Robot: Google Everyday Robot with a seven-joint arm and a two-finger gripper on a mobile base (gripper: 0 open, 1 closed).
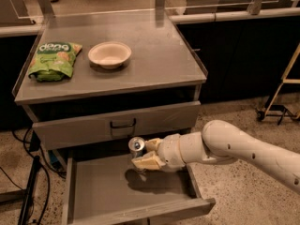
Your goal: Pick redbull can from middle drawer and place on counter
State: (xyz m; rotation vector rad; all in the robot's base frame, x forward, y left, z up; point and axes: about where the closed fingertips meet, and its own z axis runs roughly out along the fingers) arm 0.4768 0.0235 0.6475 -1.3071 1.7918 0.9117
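**Can gripped over the open drawer**

The claw [142, 154] reaches in from the right over the middle drawer [93, 191], which stands pulled out below the drawer with the black handle [123, 124]. Its fingers [147, 162] are closed on the redbull can [136, 146], one on each side, which holds it upright with the silver top showing. A shadow lies on the drawer floor beneath, so the can looks clear of the floor, though I cannot be sure. On the desk [159, 55], a green snack bag [54, 60] and a pale bowl [109, 54] take the left half, so the bare right half seems the natural landing place.
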